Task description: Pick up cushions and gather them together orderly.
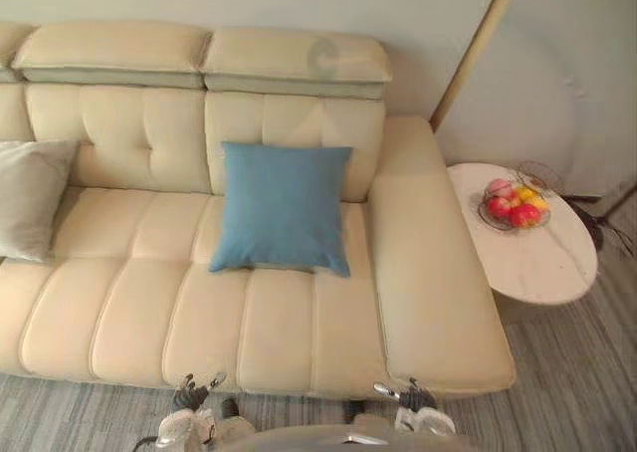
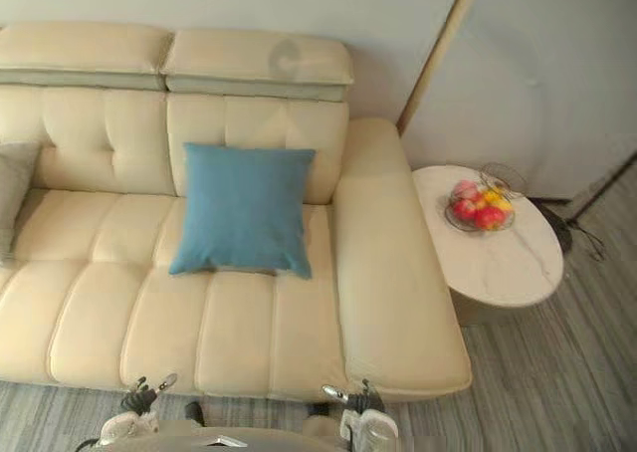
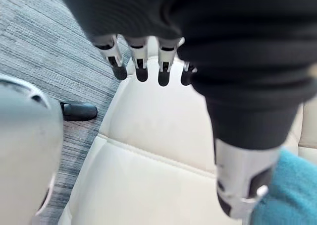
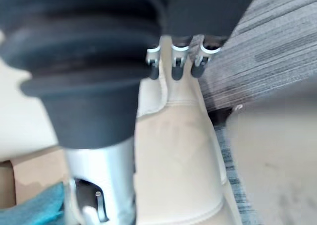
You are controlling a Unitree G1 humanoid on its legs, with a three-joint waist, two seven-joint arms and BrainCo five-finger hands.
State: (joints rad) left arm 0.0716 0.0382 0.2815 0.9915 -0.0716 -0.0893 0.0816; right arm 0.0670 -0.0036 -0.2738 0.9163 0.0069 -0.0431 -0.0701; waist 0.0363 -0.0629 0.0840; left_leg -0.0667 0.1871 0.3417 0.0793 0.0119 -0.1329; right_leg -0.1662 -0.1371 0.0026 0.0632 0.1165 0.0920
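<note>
A blue cushion (image 1: 284, 208) leans upright against the backrest of the cream sofa (image 1: 299, 323), right of the middle. Far along the sofa's left end, a grey cushion (image 1: 30, 198) rests against the backrest. My left hand (image 1: 191, 396) and right hand (image 1: 408, 397) hang low in front of the sofa's front edge, both well short of the cushions. In the left wrist view my fingers (image 3: 141, 66) are straight and hold nothing, with a corner of the blue cushion (image 3: 290, 195) beyond. The right wrist view shows straight, empty fingers (image 4: 174, 66) over the sofa seat.
A round white side table (image 1: 547, 268) stands right of the sofa arm, with a wire bowl of fruit (image 1: 513, 205) on it. A slanted wooden pole (image 1: 478, 44) runs up the wall behind. Grey striped carpet (image 1: 577, 392) covers the floor.
</note>
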